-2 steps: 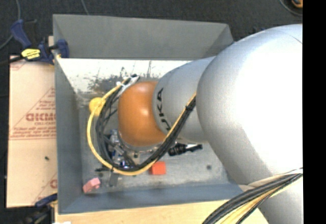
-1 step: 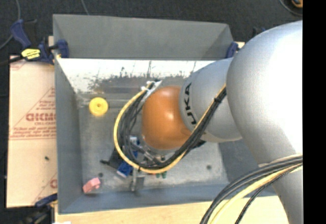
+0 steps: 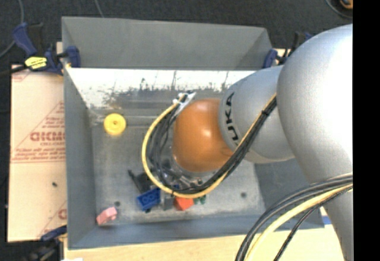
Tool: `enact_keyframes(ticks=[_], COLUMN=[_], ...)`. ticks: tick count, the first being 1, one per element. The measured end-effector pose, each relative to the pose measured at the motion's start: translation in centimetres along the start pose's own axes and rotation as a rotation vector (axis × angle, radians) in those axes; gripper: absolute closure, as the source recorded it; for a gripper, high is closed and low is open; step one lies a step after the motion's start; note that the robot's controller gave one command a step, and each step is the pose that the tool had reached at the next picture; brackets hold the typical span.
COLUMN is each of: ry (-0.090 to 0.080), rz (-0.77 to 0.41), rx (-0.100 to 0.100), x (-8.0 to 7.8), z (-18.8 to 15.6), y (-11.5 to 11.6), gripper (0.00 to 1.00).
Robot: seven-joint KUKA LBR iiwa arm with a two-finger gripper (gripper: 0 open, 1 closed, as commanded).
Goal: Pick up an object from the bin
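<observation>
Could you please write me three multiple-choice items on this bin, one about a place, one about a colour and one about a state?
1. Where does the small pink thing lie?
A) in the lower-left corner of the bin, as the view shows it
B) against the back wall
C) outside it

2. What colour is the block left of the red thing, below the arm's orange cover?
A) white
B) blue
C) purple

3. How does the yellow round thing lie?
A) stacked on the block
B) on the rim
C) alone on the floor, apart from the rest

Answers:
1 A: it sits where the left and near walls meet.
2 B: it shows plainly blue next to the red.
3 C: bare floor lies all round it.
</observation>
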State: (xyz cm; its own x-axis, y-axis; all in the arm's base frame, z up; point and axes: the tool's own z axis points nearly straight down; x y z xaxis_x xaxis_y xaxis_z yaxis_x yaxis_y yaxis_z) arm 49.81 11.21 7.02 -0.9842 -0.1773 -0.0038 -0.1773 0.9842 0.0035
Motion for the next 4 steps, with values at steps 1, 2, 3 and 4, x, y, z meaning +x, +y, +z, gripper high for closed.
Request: enact_keyframes(ticks=[1,2,3,4], ry=[0.0,-0.007,0.003,-0.01], rz=[0.001,-0.023,-0.002,0.0], rx=[0.0,0.001,0.0,0.0], x=[0.0,-1.1,-0.5,-0.6], z=[0.0,-5.1,-12.5,-17.5], y=[0.0,-0.2,-0.1,0.1], gripper=[1.0,1.0,1.0,1.0])
